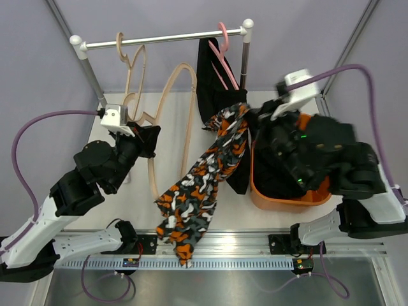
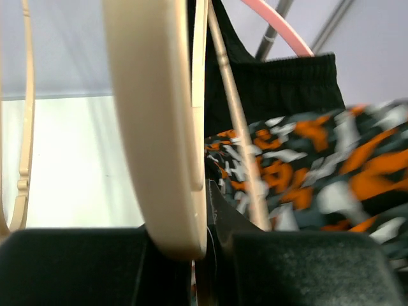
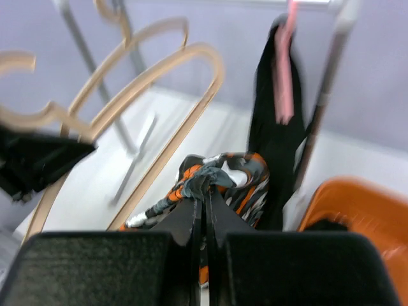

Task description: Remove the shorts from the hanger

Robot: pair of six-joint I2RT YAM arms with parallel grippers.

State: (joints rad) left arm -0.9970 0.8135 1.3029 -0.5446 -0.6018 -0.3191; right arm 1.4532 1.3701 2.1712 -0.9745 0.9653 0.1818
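The patterned orange, white, grey and black shorts (image 1: 204, 178) stretch as a long band from my right gripper (image 1: 255, 121) down over the near table edge. The right gripper (image 3: 205, 197) is shut on a bunched edge of these shorts (image 3: 223, 175). My left gripper (image 1: 152, 135) is shut on a pale wooden hanger (image 1: 186, 108), whose thick bar (image 2: 159, 127) sits between its fingers (image 2: 201, 236). The patterned shorts (image 2: 319, 172) lie just right of that hanger. Plain black shorts (image 1: 210, 76) hang on a pink hanger (image 1: 223, 44) on the rail.
A rack rail (image 1: 159, 39) on two posts spans the back, with another bare wooden hanger (image 1: 131, 76). An orange basket (image 1: 280, 201) stands at the right under my right arm, with dark cloth (image 1: 271, 178) inside. A metal rail runs along the near edge.
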